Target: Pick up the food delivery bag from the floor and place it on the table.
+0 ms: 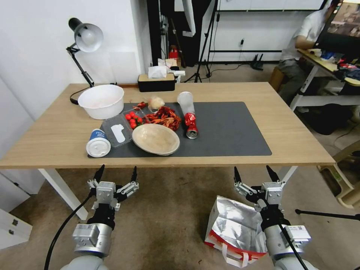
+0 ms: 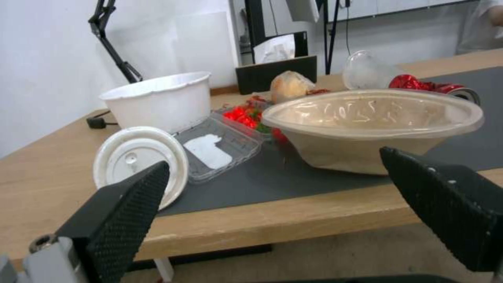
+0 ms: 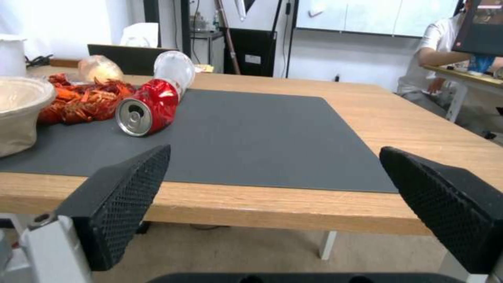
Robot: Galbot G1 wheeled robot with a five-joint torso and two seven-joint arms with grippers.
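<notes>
Two pincers hang at your near edge, both released with fingers spread and holding nothing: the left pincer [image 1: 115, 173] at 7 o'clock, the right pincer [image 1: 256, 172] at 5 o'clock, each just short of the table's front edge. Under your right arm the food delivery bag [image 1: 232, 227] sits on the floor [image 1: 168, 210], worn beige-brown carpet with darker patches. You see its crinkled silver foil mouth, a red band along the base and white strap handles; your right arm covers its right side.

Ahead, the table [image 1: 292, 138] is a long light-wood top on white legs, carrying a flat dark grey mat [image 1: 232, 131]. On the mat's left half lie a shallow beige bowl [image 1: 155, 138], a crushed red can [image 1: 191, 125] on its side, a clear plastic cup [image 1: 186, 102], a heap of red crayfish [image 1: 163, 117], a clear tray [image 1: 118, 129] of small red fruit, and a lidded paper cup [image 1: 98, 142] tipped over. A white tub [image 1: 101, 100] stands at 11 o'clock, with a black tissue box [image 1: 156, 82] and a desk lamp [image 1: 85, 37] beyond.
</notes>
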